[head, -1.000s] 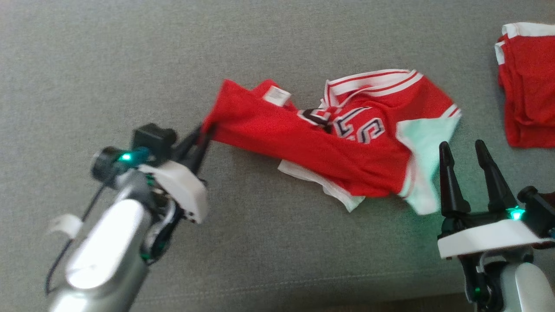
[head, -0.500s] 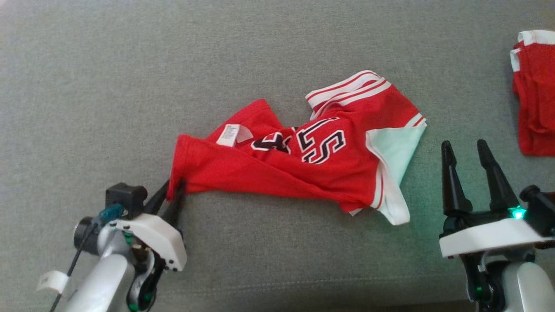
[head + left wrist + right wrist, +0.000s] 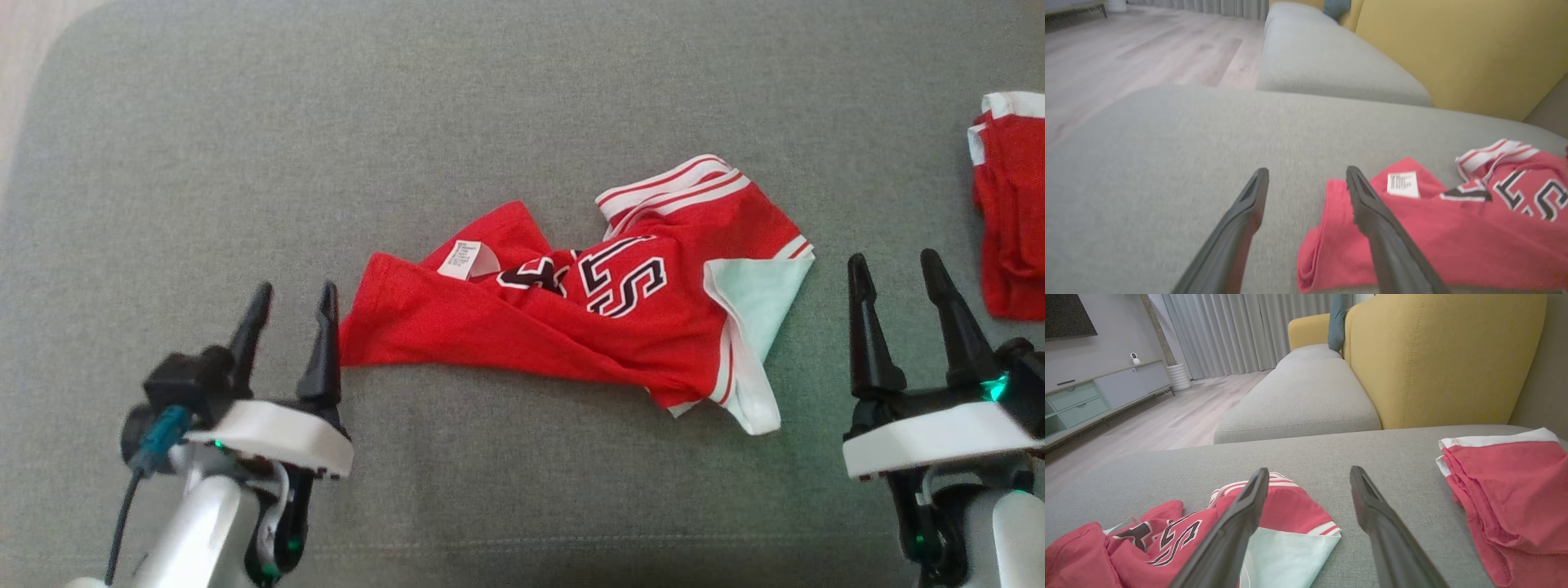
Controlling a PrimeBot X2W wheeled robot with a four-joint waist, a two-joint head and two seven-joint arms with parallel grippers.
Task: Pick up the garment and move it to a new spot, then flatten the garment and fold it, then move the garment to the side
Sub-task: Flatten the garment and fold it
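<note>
Tutor: Grey woven sofa cushion (image 3: 522,98) carries everything in the head view. Behind it in the right wrist view rises a mustard-yellow upholstered backrest (image 3: 1433,355), and the left wrist view shows a pale wooden floor (image 3: 1126,53) beyond its edge.

Student: Where is the garment?

Tutor: Near the middle of the cushion lies the red sports jersey (image 3: 490,335), with white-striped trim and black-and-white lettering. It is crumpled and drawn out leftward to a corner. Its white sewn-in label (image 3: 461,260) faces up near the left end, and a pale lining is turned out at the right end.

Student: And the two hands?

Tutor: On the left hand (image 3: 295,287) the fingers are spread and clasp no cloth. The finger nearer the jersey stands just beside its left corner; whether it touches cannot be told. On the right hand (image 3: 893,256) the fingers are likewise spread and hold nothing, near the jersey's right end but apart from it.

Student: The item at the far right?

Tutor: That is a second red cloth with white edging (image 3: 1008,237), folded in layers, well apart from the jersey.
</note>
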